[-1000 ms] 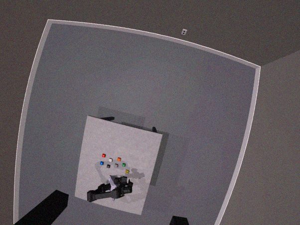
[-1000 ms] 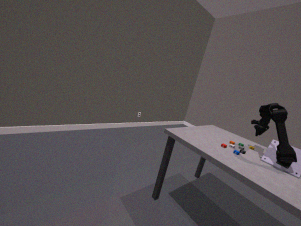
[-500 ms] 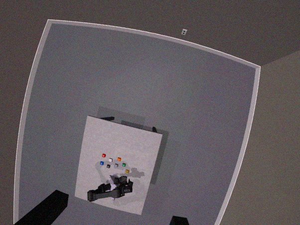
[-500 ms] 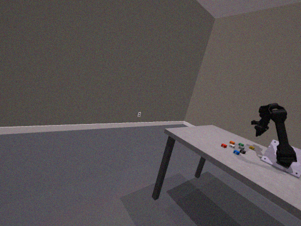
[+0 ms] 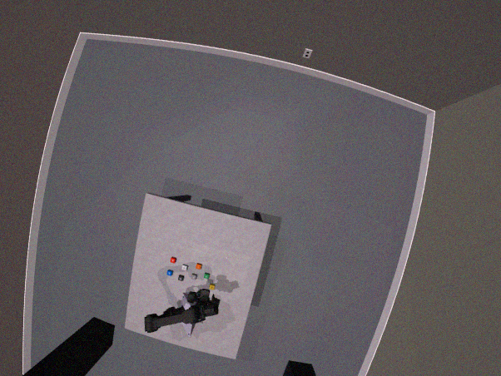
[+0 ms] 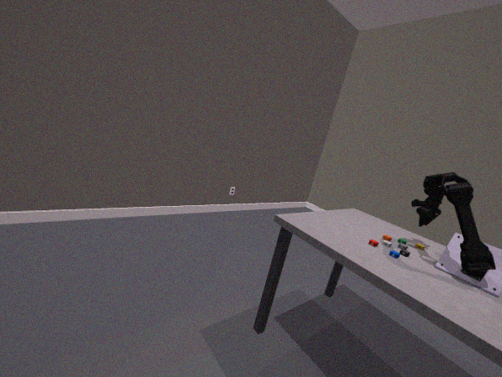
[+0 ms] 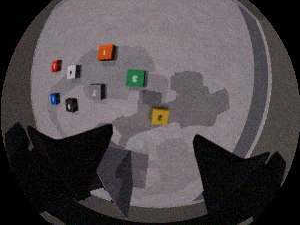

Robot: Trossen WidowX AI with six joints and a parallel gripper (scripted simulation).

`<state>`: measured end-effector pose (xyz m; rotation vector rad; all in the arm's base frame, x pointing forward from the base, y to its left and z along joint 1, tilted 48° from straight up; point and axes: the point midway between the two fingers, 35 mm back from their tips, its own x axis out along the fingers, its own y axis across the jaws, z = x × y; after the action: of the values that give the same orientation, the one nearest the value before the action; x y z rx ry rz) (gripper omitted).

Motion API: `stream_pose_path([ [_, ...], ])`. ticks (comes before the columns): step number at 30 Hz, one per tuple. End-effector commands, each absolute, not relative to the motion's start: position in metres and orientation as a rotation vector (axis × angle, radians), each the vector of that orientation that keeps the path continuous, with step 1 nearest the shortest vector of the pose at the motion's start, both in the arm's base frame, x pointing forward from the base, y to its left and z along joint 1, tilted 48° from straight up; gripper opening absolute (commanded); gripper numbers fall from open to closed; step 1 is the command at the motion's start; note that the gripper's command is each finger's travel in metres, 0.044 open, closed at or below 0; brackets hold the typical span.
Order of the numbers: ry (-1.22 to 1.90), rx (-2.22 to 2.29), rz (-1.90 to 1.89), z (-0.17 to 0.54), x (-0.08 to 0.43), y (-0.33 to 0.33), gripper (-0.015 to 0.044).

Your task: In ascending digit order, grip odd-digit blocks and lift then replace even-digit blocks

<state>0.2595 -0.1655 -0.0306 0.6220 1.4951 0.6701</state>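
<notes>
My gripper (image 6: 416,213) (image 7: 154,135) is open and empty, high above the table. In the wrist view the yellow block (image 5: 212,287) (image 6: 419,246) (image 7: 160,116), whose digit looks like 2, lies just beyond and between the fingertips. The orange block (image 5: 199,266) (image 7: 106,52) seems to show 1, the green block (image 5: 206,275) (image 7: 135,78) 3, the grey block (image 5: 194,276) (image 7: 97,91) 7 and the white block (image 5: 185,267) (image 7: 73,72) 4. Digits on the red block (image 5: 173,259) (image 7: 56,66), blue block (image 5: 170,273) (image 7: 54,99) and black block (image 5: 181,278) (image 7: 71,105) are too small to read.
The blocks sit close together on the pale table (image 5: 225,237) (image 6: 333,229), with the yellow one nearest the arm. The arm's light base plate (image 6: 450,258) (image 7: 116,176) is beside them. Shadows of the arm fall on the table.
</notes>
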Motion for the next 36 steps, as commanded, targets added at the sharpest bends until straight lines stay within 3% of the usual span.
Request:
stream_pose_path([
  [1,1.489,0.604,0.688,-0.001,0.296,-0.136,0.0400],
  [24,1.488,0.606,0.692,0.003,0.300,-0.132,0.0400],
  [36,1.490,0.611,0.694,0.062,0.275,-0.078,0.0400],
])
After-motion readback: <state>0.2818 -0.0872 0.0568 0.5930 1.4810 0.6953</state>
